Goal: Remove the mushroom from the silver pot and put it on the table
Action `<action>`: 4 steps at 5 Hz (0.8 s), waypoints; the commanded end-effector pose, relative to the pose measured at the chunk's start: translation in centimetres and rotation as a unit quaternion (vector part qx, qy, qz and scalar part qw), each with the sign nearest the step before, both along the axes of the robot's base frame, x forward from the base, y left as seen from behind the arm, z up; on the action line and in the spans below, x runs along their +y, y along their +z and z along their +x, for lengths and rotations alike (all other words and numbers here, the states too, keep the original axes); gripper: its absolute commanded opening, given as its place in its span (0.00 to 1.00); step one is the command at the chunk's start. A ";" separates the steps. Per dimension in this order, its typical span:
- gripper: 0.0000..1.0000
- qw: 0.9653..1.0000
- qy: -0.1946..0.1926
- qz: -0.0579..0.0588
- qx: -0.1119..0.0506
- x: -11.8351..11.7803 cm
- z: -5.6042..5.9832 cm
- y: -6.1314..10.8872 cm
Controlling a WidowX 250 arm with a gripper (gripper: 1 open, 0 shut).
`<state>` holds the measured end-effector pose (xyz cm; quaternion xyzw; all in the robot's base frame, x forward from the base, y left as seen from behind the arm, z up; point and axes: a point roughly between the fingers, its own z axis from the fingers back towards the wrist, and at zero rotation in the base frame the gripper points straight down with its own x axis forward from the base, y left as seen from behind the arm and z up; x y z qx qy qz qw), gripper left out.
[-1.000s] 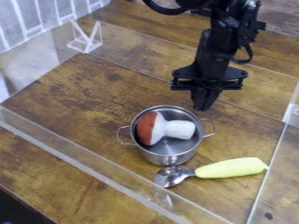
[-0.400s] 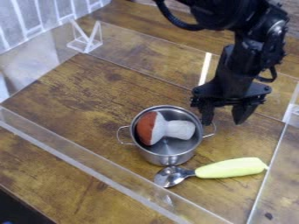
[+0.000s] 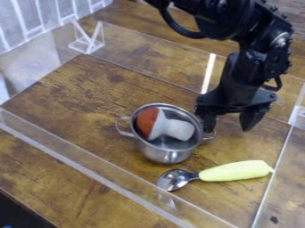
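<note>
The pincer (image 3: 229,119) is gaping wide and empty beside the pot (image 3: 166,136), where the mushroom (image 3: 165,126) is lying on its side

pot (image 3: 167,138) top open – spoon (image 3: 220,173) in front | table (image 3: 71,98) left bare

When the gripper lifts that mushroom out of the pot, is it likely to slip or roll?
The mushroom lies on its side in the silver pot, so its rounded cap and smooth-looking stem may slip in a pinch. Set on the table sideways, it would probably roll a little in an arc. It looks like a light, stiff toy, though the picture cannot confirm that.
</note>
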<state>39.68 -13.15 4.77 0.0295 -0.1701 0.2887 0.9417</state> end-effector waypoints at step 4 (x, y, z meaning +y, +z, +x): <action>0.00 1.000 0.003 -0.005 -0.022 0.2 0.8 0.6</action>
